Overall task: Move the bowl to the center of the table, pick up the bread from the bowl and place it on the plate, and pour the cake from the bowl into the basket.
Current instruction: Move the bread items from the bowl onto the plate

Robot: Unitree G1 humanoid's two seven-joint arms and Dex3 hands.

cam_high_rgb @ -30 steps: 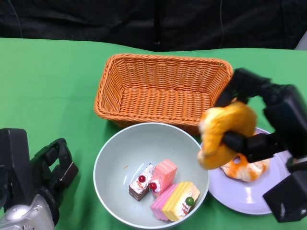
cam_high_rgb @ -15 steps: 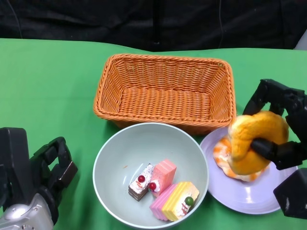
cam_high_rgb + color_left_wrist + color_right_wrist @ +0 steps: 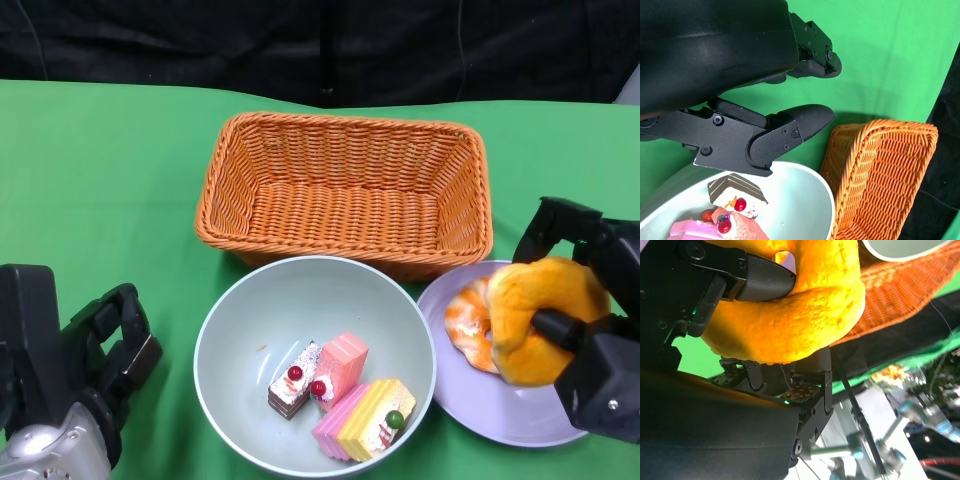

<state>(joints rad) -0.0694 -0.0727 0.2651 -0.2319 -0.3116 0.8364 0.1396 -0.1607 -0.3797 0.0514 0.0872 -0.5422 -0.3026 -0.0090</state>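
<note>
Right hand (image 3: 575,335) has its fingers clamped on the bread (image 3: 540,315), low over the plate (image 3: 480,400), beside another bun (image 3: 468,322) already lying there. Best move: lower until it rests on bare plate, then spread the fingers without dragging. Left hand (image 3: 105,355) waits with fingers apart, empty, left of the bowl (image 3: 250,320). Cake (image 3: 345,395) sits in the bowl; basket (image 3: 345,190) behind it.

Basket (image 3: 345,190) behind bowl (image 3: 250,320), cake (image 3: 343,392) in bowl, plate (image 3: 500,405) right of bowl
</note>
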